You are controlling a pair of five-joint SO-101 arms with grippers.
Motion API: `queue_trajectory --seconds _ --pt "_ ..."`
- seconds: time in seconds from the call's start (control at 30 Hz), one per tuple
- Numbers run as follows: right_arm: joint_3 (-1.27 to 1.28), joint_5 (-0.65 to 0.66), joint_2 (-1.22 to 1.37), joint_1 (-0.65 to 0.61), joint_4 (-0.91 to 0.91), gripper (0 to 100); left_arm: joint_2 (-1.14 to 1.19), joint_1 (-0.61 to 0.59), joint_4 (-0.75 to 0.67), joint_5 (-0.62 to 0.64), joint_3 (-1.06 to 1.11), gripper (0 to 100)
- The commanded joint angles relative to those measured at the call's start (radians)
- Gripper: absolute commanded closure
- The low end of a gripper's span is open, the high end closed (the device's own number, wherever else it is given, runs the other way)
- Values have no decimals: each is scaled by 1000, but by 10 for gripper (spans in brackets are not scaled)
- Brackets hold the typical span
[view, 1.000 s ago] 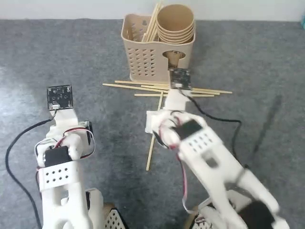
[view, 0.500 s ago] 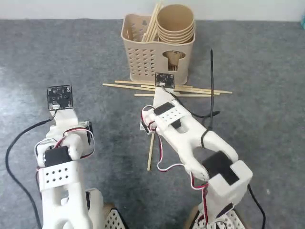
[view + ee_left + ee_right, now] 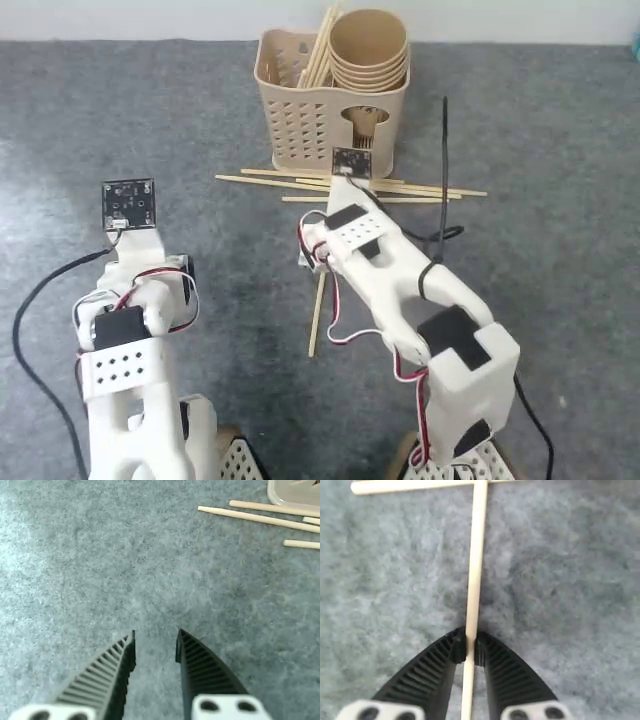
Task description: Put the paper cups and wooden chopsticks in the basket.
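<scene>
Since a second ago the right arm (image 3: 400,280) has settled low; the left arm (image 3: 130,330) idles, jaws slightly parted, empty. At the table's far edge the basket (image 3: 300,130) holds the paper cups (image 3: 369,50). The right jaws pinch the lone chopstick (image 3: 476,555) mid-table, ready for lifting.

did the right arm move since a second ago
Yes. The right arm has swung left relative to the basket, its wrist now nearer the basket's middle; its gripper is shut on a chopstick.
</scene>
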Motion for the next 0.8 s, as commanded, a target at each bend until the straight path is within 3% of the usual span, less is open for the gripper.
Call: queue_trajectory --seconds 0.0,0.17,0.33,0.57,0.77 --pt "-60 -17 -5 2 91 991 6 5 26 -11 -59 873" --pt "-71 -15 -193 2 255 991 6 11 34 -11 -84 873" --pt "-64 -11 -501 41 387 991 6 35 167 -11 -232 873" --pt "43 64 -969 223 392 991 34 304 342 -48 -371 873" --pt "218 170 -1265 446 401 991 354 450 419 -110 -618 873"
